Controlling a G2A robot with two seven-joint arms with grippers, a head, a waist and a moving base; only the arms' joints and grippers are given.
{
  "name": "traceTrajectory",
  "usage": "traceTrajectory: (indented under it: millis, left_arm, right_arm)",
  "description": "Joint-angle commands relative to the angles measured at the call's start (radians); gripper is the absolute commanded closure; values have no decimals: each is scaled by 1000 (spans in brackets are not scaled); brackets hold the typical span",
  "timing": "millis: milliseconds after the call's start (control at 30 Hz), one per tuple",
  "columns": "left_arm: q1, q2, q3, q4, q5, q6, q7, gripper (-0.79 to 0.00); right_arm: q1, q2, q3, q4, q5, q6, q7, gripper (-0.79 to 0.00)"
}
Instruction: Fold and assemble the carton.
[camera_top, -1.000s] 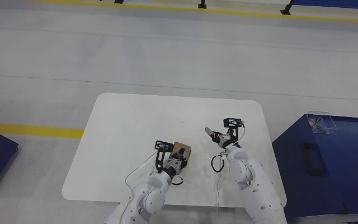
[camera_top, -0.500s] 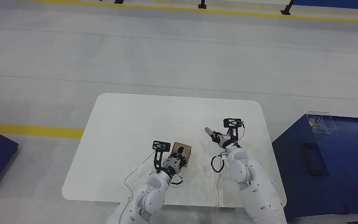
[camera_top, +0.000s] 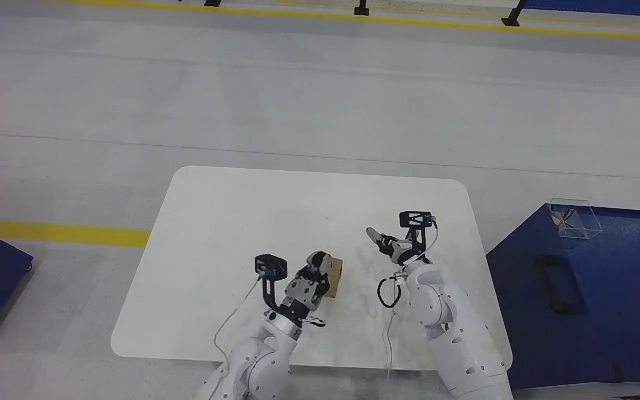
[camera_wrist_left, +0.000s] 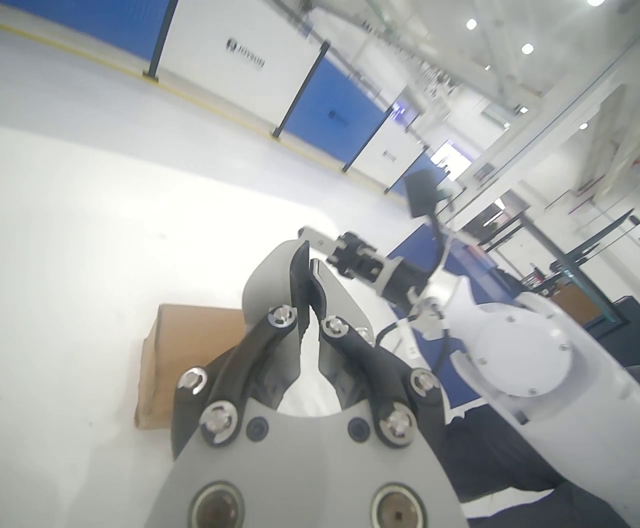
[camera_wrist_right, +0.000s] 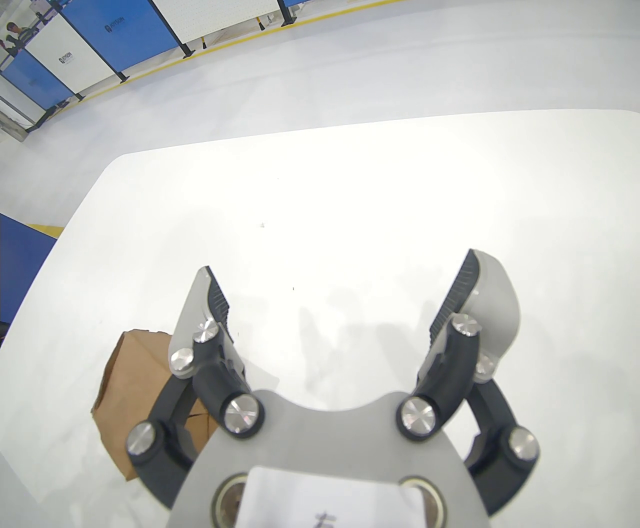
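Top view: a white table (camera_top: 220, 220) holds a small brown carton (camera_top: 336, 268), which rests near the middle, somewhat toward the near edge. The left claw (camera_top: 318, 264) sits over the carton's left edge and hides part of it; whether it touches the cardboard cannot be told from here. The right claw (camera_top: 375, 238) hangs to the right of the carton and a little farther back, apart from it.

Left wrist view: the left claw (camera_wrist_left: 306, 272) has its fingers pressed together with nothing between them. The carton (camera_wrist_left: 185, 350) lies on the table (camera_wrist_left: 100, 225) just beside and below the fingers, with its top face and one side showing. The right arm (camera_wrist_left: 505, 345) stands beyond.

Right wrist view: the right claw (camera_wrist_right: 340, 272) is spread wide, with bare table (camera_wrist_right: 350, 175) between its fingers. The carton (camera_wrist_right: 132, 370) sits on the table off to the left of this claw, partly hidden behind one finger's linkage and not touched by it.
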Motion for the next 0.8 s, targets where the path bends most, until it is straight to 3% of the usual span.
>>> traceTrajectory:
  millis: [0,33,67,133,367,567,767]
  left_arm:
    - [14,2,-3,-8,11,-13,30,-323]
    - [14,2,-3,-8,11,-13,30,-785]
    - [16,2,-4,-10,12,-16,37,-3]
    - [14,2,-3,-9,12,-14,33,-17]
    - [14,2,-3,-8,11,-13,30,-467]
    - [14,2,-3,-8,11,-13,30,-718]
    - [14,2,-3,-8,11,-13,30,-785]
  right_arm:
    - [0,0,0,0,0,0,0,-785]
    - [0,0,0,0,0,0,0,-785]
    - [0,0,0,0,0,0,0,-785]
    - [0,0,0,0,0,0,0,-784]
    - [0,0,0,0,0,0,0,-785]
    - [0,0,0,0,0,0,0,-785]
    - [0,0,0,0,0,0,0,-784]
